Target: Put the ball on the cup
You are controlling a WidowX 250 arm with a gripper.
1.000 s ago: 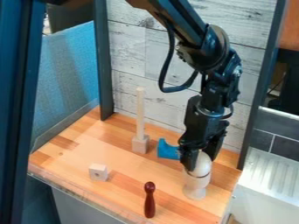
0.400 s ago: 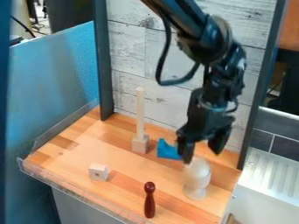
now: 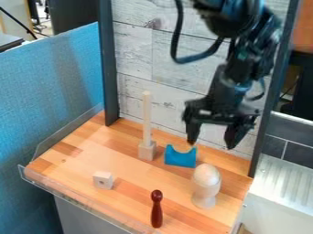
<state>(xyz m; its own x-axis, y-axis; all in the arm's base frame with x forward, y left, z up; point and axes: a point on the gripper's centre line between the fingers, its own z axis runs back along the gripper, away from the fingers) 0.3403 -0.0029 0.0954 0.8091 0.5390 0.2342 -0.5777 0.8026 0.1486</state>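
The pale wooden ball (image 3: pixel 207 174), rounded like an egg, rests in the top of the whitish cup (image 3: pixel 205 194), which stands upright at the right of the wooden table. Above and behind them hangs the black gripper (image 3: pixel 211 142), its two fingers spread wide with nothing between them. A gap separates the fingertips from the ball.
A blue curved block (image 3: pixel 180 156) stands behind and left of the cup. Farther left is a wooden post on a square base (image 3: pixel 147 150). A small wooden cube (image 3: pixel 103 179) and a dark red peg (image 3: pixel 157 210) are nearer the front edge.
The gripper has let go of the ball, opened wide, and risen up and back from it. The ball has stayed on the cup.
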